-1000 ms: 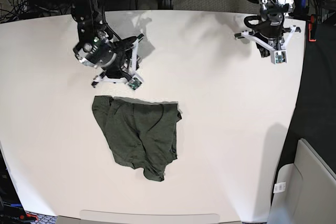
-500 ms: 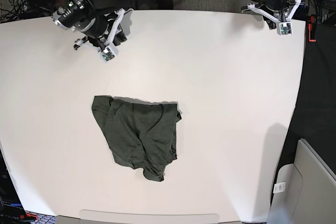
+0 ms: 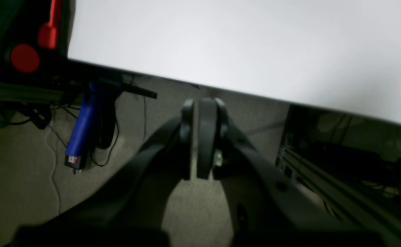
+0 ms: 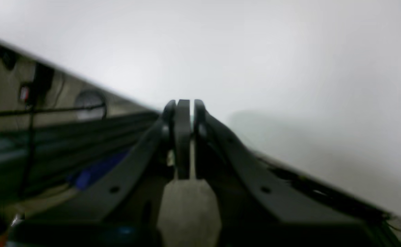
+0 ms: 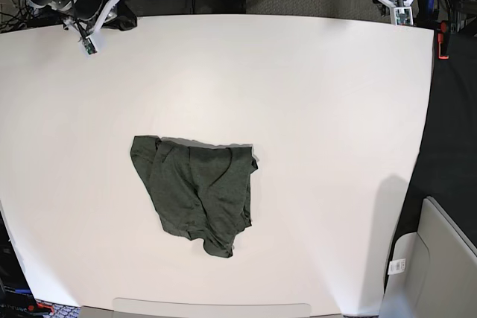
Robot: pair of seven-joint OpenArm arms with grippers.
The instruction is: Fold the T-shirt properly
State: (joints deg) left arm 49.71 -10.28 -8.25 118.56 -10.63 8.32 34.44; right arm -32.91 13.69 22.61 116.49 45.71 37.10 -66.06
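Base view, T-shirt (image 5: 195, 194) bunched on table (image 5: 313, 109), no readable writing, left pincer (image 3: 200, 106) closed empty, right pincer (image 4: 184, 104) closed empty

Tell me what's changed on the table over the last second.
Both arms pulled back toward the far edge of the table. The right claw, which hovered just beyond the T-shirt, withdrew to the far corner and shut empty. The left claw retreated past the far edge, still shut. The T-shirt stayed put, folded.
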